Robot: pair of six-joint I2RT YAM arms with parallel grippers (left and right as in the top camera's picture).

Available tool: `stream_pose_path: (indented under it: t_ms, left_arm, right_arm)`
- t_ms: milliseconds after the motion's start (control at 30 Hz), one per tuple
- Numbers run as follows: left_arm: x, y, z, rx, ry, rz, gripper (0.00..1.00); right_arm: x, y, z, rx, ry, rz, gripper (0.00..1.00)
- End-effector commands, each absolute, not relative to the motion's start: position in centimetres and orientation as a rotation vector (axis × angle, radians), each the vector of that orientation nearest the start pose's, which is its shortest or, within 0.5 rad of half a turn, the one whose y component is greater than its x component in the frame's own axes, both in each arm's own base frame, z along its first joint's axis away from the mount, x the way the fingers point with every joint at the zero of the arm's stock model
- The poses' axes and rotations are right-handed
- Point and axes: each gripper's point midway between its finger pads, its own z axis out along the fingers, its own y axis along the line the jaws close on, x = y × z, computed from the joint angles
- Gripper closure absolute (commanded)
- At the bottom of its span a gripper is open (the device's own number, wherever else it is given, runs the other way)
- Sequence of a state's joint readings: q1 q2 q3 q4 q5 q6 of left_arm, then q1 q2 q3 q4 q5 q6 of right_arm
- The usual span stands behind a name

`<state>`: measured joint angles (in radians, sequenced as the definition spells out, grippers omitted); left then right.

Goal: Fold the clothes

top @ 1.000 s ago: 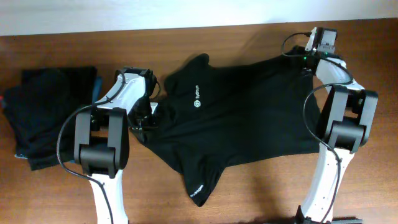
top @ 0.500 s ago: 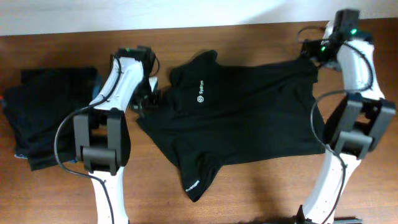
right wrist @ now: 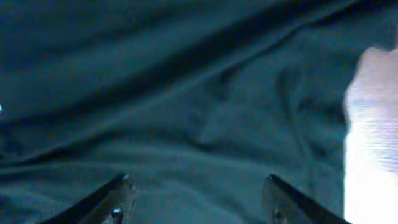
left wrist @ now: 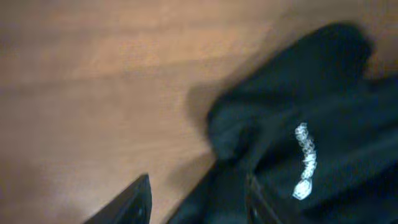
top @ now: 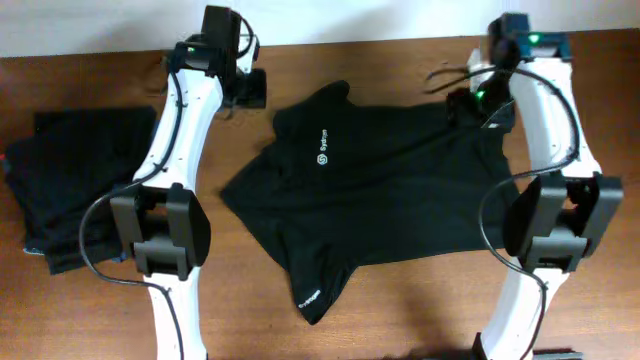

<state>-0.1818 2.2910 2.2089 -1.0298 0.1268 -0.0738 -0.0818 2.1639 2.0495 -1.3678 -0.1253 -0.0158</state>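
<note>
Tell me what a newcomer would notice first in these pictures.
A black shirt with a small white logo lies spread across the middle of the brown wooden table. A white robot arm stands on each side of it, the left arm and the right arm both reaching toward the table's far edge. At the table's left end sits a dark stack of clothes.
</note>
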Motion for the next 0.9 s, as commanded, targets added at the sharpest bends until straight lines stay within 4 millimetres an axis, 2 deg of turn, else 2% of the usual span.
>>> stream_pose_path:
  t_ms: [0, 67, 200, 500, 633, 767, 867]
  left_arm:
    - [55.1, -15.2, 10.8, 0.237, 2.66, -0.493, 0.52]
    - [55.3, -16.6, 9.7, 0.265, 2.654, -0.568, 0.52]
    - [55.1, -18.1, 6.8, 0.296, 2.687, -0.59, 0.53]
    - [54.8, -20.1, 1.2, 0.375, 2.738, -0.551, 0.53]
    - [54.2, -19.9, -1.5, 0.368, 2.791, -0.535, 0.53]
    - [55.0, -17.7, -3.5, 0.334, 2.813, -0.345, 0.53]
    - [55.8, -17.4, -3.6, 0.327, 2.785, -0.307, 0.53]
  right_arm:
    - [42.0, 0.1, 8.7, 0.045, 3.139, 0.207, 0.3]
    - [41.3, 0.7, 7.2, 0.03, 3.164, 0.21, 0.3]
    - [40.4, 1.0, 5.1, 0.027, 3.196, 0.214, 0.3]
    - [40.0, 1.0, 4.6, 0.029, 3.208, 0.214, 0.29]
    - [40.1, 1.0, 4.6, 0.028, 3.205, 0.214, 0.29]
    - [40.0, 1.0, 4.5, 0.029, 3.208, 0.216, 0.29]
    - [39.8, 1.1, 3.5, 0.031, 3.233, 0.224, 0.3]
